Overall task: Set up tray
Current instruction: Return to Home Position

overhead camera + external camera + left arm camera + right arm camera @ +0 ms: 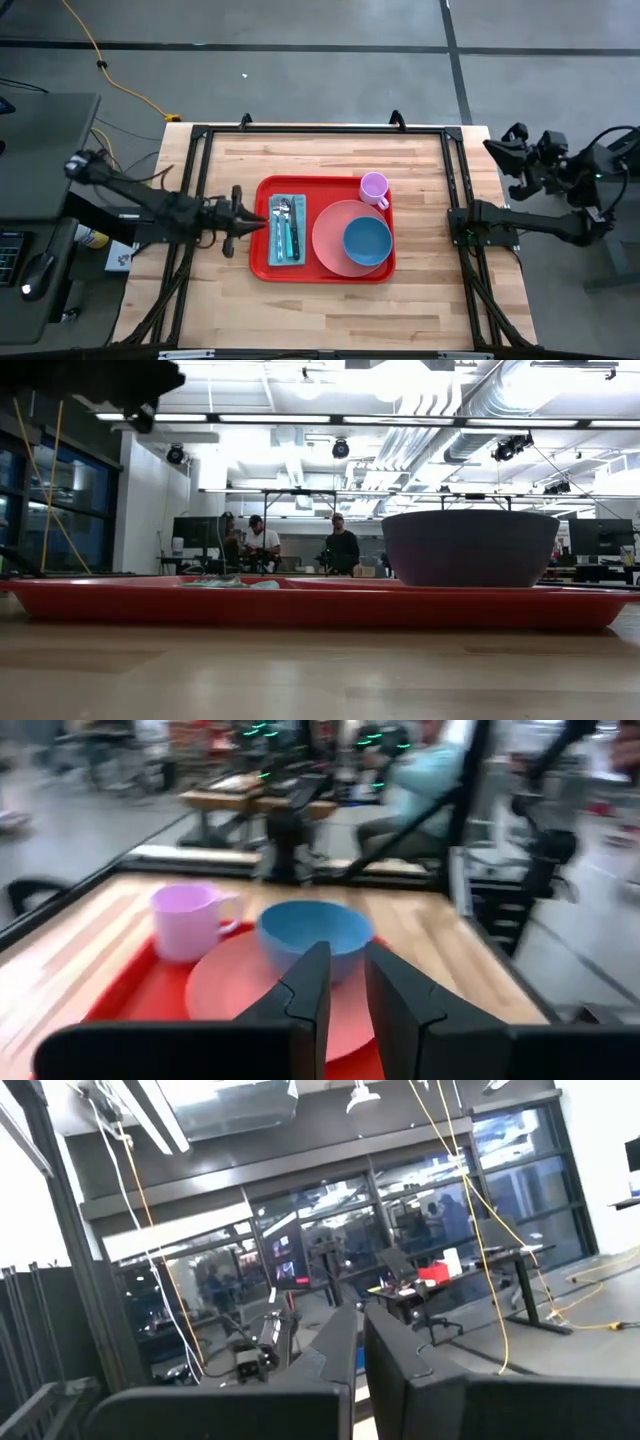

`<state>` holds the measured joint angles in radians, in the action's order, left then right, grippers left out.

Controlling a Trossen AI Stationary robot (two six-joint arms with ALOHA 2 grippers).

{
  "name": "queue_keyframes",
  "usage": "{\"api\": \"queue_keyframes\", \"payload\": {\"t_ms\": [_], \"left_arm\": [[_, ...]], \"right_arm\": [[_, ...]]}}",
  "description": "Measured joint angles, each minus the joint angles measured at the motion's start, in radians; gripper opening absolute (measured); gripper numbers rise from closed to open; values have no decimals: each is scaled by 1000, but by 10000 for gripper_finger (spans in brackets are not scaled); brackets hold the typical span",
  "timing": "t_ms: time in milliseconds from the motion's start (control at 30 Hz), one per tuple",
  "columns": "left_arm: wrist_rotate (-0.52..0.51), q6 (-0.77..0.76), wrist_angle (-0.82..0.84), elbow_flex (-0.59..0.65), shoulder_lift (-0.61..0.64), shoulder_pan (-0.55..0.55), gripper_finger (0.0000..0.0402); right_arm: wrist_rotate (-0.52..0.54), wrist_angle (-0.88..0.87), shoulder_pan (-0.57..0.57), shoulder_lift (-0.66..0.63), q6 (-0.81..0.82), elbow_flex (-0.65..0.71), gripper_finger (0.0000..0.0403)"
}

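The red tray (262,268) lies flat at the table's middle, and the low view shows it as a long red rim (300,605). It carries a teal napkin with cutlery (287,230), a pink plate (330,240) with a blue bowl (367,241) on it, and a lilac mug (374,187). My left gripper (262,222) hovers at the tray's left edge, pointing toward the table's right, slightly open and holding nothing. Its wrist view looks past the fingers (345,955) at the bowl (310,930), mug (185,920) and plate (240,990). My right gripper (492,147) waits off the table's right far corner, shut (361,1318).
A black frame (200,180) runs along the table's left, far and right sides. A desk with a keyboard and mouse (35,275) stands left of the table. People (262,542) stand in the room behind. Bare wood (330,310) stretches between the tray and the near edge.
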<state>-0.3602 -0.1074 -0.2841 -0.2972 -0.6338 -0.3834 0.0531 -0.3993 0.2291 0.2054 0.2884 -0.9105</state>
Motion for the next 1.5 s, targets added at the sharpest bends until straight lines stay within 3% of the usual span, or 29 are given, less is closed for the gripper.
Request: {"api": "queue_keyframes", "payload": {"t_ms": [167,333,600,767,867,1033,1200,1267,1433,1500], "left_arm": [[331,164,79,-2,-1,189,94],[447,247,185,-1,11,354,94],[612,286,193,-2,12,560,94],[541,287,230,-2,11,595,94],[488,258,238,-2,11,593,94],[516,316,282,-3,58,587,94],[377,390,366,-3,181,585,95],[377,418,379,-4,245,585,95],[393,437,439,-3,396,585,95],[407,442,470,-4,437,585,95]], "right_arm": [[1,25,0,0,-25,23,0],[15,-51,0,0,27,27,0],[11,-75,0,0,60,27,0],[52,-110,0,0,25,26,0],[19,-165,0,0,48,26,0],[-3,-180,0,-5,-43,27,0],[-97,9,0,-45,-168,68,0],[-147,109,0,-80,-189,135,0],[-147,284,0,-180,-134,362,0],[-172,432,0,-200,-139,451,0]]}}
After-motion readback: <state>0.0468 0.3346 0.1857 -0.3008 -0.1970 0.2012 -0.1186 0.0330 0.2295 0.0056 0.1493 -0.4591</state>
